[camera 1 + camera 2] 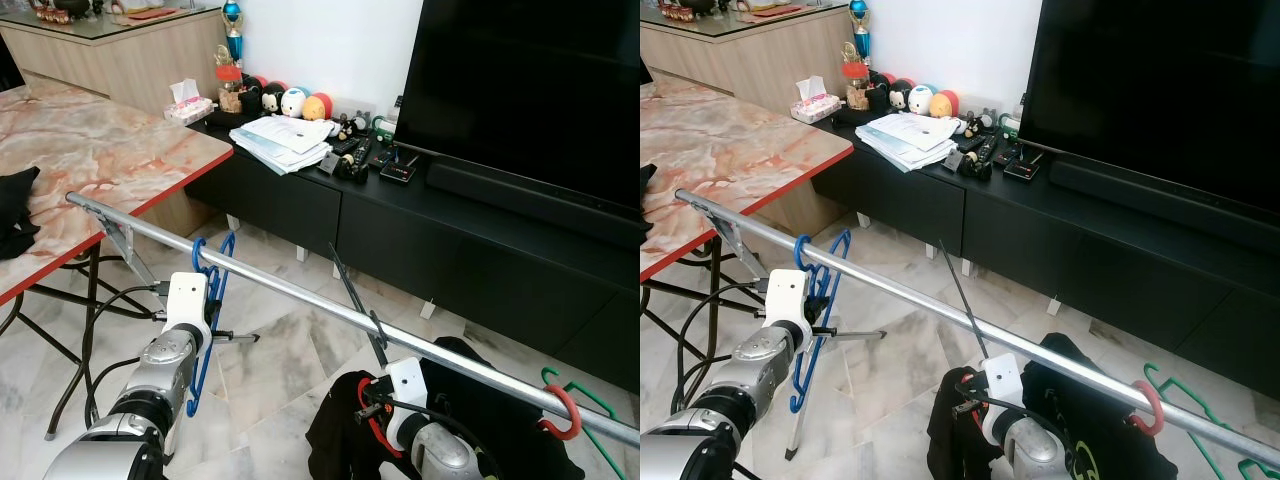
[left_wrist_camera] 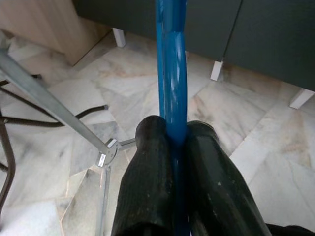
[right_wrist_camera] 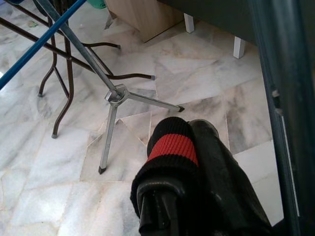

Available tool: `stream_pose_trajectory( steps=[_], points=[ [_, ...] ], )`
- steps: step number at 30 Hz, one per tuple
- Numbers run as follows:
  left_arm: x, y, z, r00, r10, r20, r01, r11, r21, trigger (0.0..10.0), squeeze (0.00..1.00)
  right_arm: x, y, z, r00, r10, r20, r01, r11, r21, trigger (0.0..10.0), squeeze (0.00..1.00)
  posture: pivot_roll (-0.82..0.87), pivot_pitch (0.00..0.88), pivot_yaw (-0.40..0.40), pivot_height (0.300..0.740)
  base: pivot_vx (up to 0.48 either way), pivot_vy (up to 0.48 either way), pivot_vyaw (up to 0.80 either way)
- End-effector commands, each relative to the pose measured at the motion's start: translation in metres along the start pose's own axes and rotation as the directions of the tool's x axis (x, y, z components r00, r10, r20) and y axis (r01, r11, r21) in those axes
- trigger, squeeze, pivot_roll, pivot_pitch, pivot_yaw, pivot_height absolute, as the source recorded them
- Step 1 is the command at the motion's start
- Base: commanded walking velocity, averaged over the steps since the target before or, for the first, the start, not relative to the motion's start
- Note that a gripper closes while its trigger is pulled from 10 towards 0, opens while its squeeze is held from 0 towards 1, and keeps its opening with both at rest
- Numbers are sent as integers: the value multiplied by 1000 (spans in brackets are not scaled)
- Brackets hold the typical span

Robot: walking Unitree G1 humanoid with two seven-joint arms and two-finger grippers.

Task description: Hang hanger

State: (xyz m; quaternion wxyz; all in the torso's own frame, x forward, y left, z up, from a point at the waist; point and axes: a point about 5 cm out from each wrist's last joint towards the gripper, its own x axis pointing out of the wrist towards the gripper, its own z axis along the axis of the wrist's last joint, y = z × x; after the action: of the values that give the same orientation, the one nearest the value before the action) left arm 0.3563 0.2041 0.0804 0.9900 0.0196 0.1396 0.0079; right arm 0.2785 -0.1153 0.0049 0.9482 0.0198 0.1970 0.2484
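Marble floor, metal rail across it — left gripper clenched on blue hanger hooked over rail; right gripper clenched, black garment between its fingers.

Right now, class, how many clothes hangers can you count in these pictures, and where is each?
3. A blue hanger hooked on the metal rail, pinched by the left gripper; a red hanger further along the rail; a green hanger behind it. More may be hidden.
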Motion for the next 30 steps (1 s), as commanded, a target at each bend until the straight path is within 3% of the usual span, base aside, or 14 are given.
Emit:
stream_pose_trajectory(
  steps=[1,7,12,19,20,21,22,30],
  points=[
    [-2,4,1,1000,-16,16,15,998,56,0,0,2,-1,5,1000,-4,12,4,1000,-16,10000,0,20,49,-10,740,0,0,0],
    [-10,11,-1,997,-26,71,17,993,118,0,0,2,-1,6,1000,-7,15,8,1000,-15,10000,0,22,48,-13,740,0,0,0],
    [-23,6,0,984,-79,159,49,981,187,0,0,2,-2,7,1000,-15,21,15,1000,-18,10000,0,30,49,-18,740,0,0,0],
    [-38,-1,-12,982,-118,147,83,970,227,0,0,2,-3,7,1000,-20,23,21,1000,-19,10000,0,30,48,-18,740,0,0,0],
    [-39,-1,-13,982,-120,144,85,970,228,1529,0,2,-3,7,1000,-21,23,21,1000,-20,10000,0,30,48,-18,740,0,0,0],
    [-42,-1,-16,983,-121,135,88,970,227,4314,0,2,-3,7,999,-22,23,23,1000,-20,10000,0,29,48,-17,740,0,0,0],
    [-47,-1,-23,986,-118,117,89,970,227,10000,0,2,-4,7,999,-27,23,27,999,-21,10000,0,29,48,-16,740,0,0,0],
    [-67,-4,-44,993,-85,78,69,980,186,10000,0,1,-9,6,997,-73,7,73,997,-25,10000,0,31,46,-20,740,0,0,0]
  ],
)
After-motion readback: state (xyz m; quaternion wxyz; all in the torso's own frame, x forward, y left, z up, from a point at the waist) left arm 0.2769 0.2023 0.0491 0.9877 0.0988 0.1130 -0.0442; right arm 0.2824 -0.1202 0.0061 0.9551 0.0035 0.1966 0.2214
